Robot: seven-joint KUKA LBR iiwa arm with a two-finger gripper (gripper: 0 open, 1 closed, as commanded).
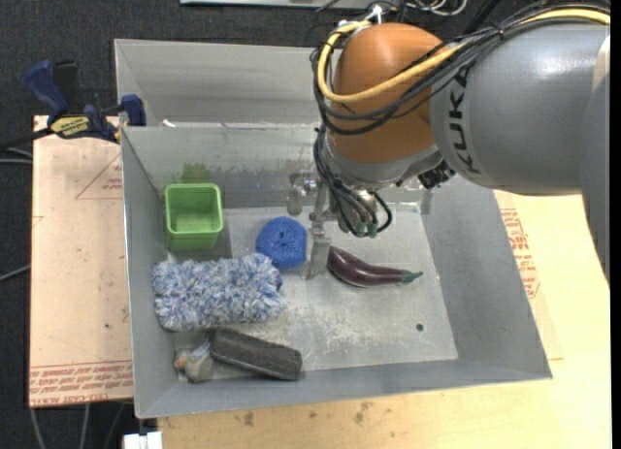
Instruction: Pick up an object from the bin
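Bin [388, 331] contents, left to right: green square cup [193, 214] at nine o'clock, fuzzy blue-white cloth [218, 289] under it, blue round scrubber [281, 241] centrally. End effector [316, 248] is found between the scrubber and a purple eggplant [369, 271]. The eggplant lies just beside it at four o'clock, its long axis running nine-to-three. How wide the end effector stands cannot be told.

Arm [543, 98] reaching in from the right
Its orange-covered wrist [383, 88] bends over, pointing the gripper [318, 248] straight down.
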